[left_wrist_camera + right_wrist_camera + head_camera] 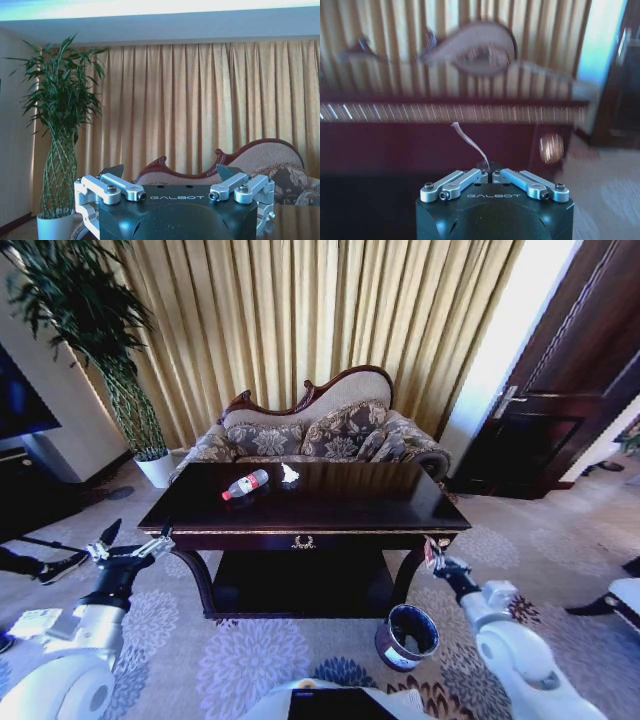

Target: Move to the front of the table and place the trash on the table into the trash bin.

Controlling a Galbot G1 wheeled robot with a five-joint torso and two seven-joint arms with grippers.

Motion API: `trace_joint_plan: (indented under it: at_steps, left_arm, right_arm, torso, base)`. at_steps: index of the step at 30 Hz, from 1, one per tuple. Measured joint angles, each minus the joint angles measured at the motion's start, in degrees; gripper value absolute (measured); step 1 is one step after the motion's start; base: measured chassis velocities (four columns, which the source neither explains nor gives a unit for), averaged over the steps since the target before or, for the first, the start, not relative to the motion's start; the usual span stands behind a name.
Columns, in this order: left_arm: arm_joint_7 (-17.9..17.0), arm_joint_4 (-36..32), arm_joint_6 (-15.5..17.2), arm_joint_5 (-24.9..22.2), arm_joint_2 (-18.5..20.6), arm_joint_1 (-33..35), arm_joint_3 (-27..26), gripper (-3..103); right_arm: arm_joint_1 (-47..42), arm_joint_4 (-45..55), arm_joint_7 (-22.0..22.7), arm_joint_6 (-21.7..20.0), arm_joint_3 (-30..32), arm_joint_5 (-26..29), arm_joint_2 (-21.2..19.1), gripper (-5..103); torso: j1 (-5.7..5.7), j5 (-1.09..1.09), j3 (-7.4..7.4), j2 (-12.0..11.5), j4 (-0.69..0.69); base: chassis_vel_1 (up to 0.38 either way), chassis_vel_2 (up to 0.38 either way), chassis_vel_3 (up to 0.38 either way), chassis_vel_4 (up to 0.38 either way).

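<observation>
The dark glossy table [330,512] stands just ahead of me. A clear bottle with a red cap [245,485] lies on its far left part, beside a crumpled white tissue [289,475]. At the table's right front corner my right gripper [436,558] [487,173] is shut on a thin pinkish wrapper [469,141], held above and slightly behind the dark round trash bin [407,637] on the carpet. My left gripper [131,545] [170,172] hangs open off the table's left front corner with nothing between its fingers.
A patterned sofa [320,430] sits behind the table against gold curtains. A tall plant in a white pot [155,468] stands at the back left and a dark door [545,430] at the right. Patterned carpet surrounds the table.
</observation>
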Motion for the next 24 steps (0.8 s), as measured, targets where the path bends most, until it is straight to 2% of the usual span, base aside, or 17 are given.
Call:
trace_joint_plan:
  at_steps: [4, 5, 12, 17, 18, 19, 21, 22, 24]
  left_arm:
    - [0.07, -0.46, -0.49, 0.0, -0.18, -0.01, -0.44, 100]
    - [0.07, -0.46, -0.49, 0.0, -0.18, -0.01, -0.44, 100]
    - [0.05, -0.47, -0.3, 0.17, -0.85, -0.12, 0.04, 100]
    - [0.07, -0.48, -0.27, 0.42, -0.92, 0.23, 0.27, 100]
    - [0.08, -0.48, -0.26, 0.73, -0.85, 0.26, 0.51, 100]
    - [0.1, -0.49, -0.26, 1.08, -0.76, 0.24, 0.75, 100]
    - [0.14, -0.49, -0.26, 1.45, -0.74, 0.04, 1.08, 100]
    - [0.14, -0.49, -0.26, 1.45, -0.74, 0.04, 1.08, 100]
    - [0.15, -0.49, -0.26, 1.5, -0.75, -0.12, 1.19, 100]
  right_arm:
    - [7.12, -13.06, 0.0, 1.31, -3.57, -5.57, 1.53, 0]
    - [7.12, -13.06, 0.0, 1.31, -3.57, -5.57, 1.53, 0]
    - [14.04, -30.26, -0.04, 4.46, -4.89, -10.33, 2.6, 0]
    - [14.69, -33.91, 1.1, 5.11, -4.86, -11.5, 2.68, -1]
    - [14.69, -34.27, 1.41, 5.14, -4.8, -11.48, 2.68, 4]
    - [14.61, -34.29, 1.5, 5.15, -4.72, -11.45, 2.69, 4]
    - [14.17, -33.78, 1.59, 5.16, -4.63, -10.99, 2.71, 15]
    - [14.17, -33.78, 1.59, 5.16, -4.63, -10.99, 2.71, 15]
    - [13.57, -32.44, 1.62, 5.16, -4.6, -10.05, 2.7, 25]
  torso:
    - [0.01, 0.02, 0.01, -0.01, 0.02]
    - [0.01, 0.02, 0.01, -0.01, 0.02]
    - [0.0, 0.0, 0.0, 0.0, -0.01]
    - [0.0, 0.0, 0.0, -0.01, 0.0]
    - [0.0, 0.0, 0.0, -0.01, 0.0]
    - [0.0, -0.01, 0.0, 0.0, 0.0]
    - [0.0, -0.01, 0.0, -0.01, 0.0]
    - [0.0, -0.01, 0.0, -0.01, 0.0]
    - [0.0, -0.02, 0.0, -0.01, 0.0]
  base:
    - [0.0, 0.0, 0.0, 0.0]
    - [0.0, 0.0, 0.0, 0.0]
    - [0.0, 0.0, 0.0, 0.0]
    - [0.0, 0.0, 0.0, 0.0]
    - [0.0, 0.0, 0.0, 0.0]
    - [0.0, 0.0, 0.0, 0.0]
    - [0.0, 0.0, 0.0, 0.0]
    - [0.0, 0.0, 0.0, 0.0]
    - [0.0, 0.0, 0.0, 0.0]
